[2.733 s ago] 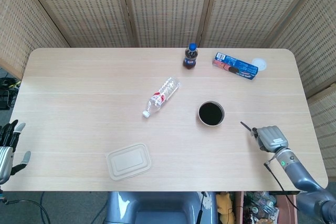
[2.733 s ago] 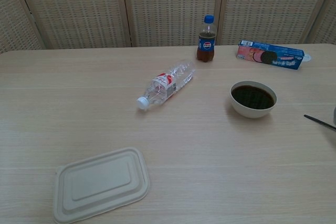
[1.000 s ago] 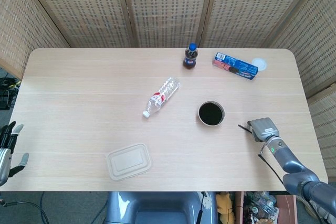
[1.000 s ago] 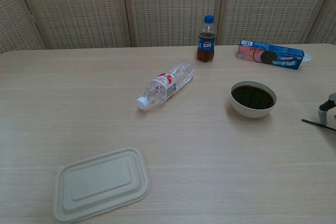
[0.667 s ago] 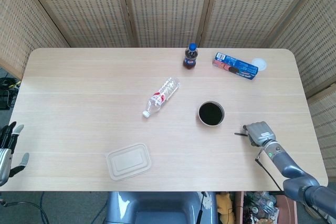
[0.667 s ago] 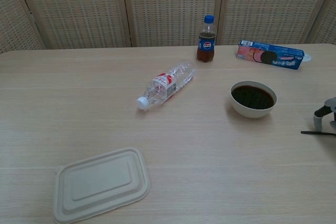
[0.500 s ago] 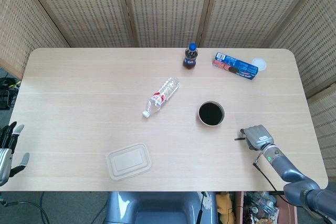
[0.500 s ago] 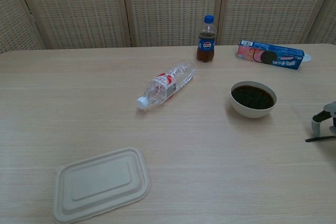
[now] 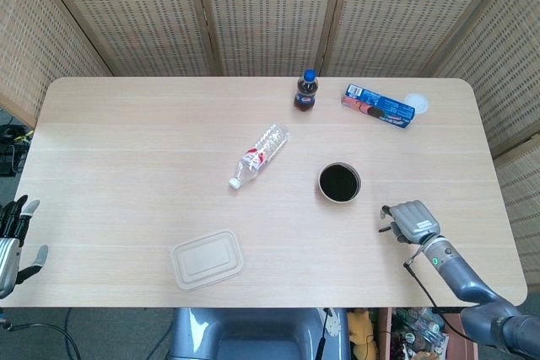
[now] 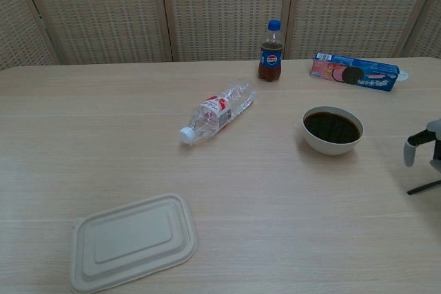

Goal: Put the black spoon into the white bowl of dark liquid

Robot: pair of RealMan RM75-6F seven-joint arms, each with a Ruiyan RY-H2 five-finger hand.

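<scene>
The white bowl (image 9: 339, 182) of dark liquid stands right of the table's middle, also seen in the chest view (image 10: 332, 129). My right hand (image 9: 412, 221) lies on the table to the bowl's right and nearer the front edge, a short gap away. It holds the thin black spoon (image 9: 385, 229), of which only a short end sticks out toward the bowl's side. In the chest view that end (image 10: 424, 187) slants just above the tabletop at the right border, under one finger (image 10: 412, 146). My left hand (image 9: 13, 238) hangs off the table's left front corner, fingers apart and holding nothing.
A clear water bottle (image 9: 258, 155) lies on its side at centre. A small cola bottle (image 9: 306, 92), a blue biscuit packet (image 9: 378, 105) and a white disc (image 9: 416, 104) sit along the far edge. A lidded beige food box (image 9: 207, 259) rests near the front edge.
My right hand has slid left with the spoon. The spoon's free end has swung from pointing far-left to near-left. The left hand is unchanged.
</scene>
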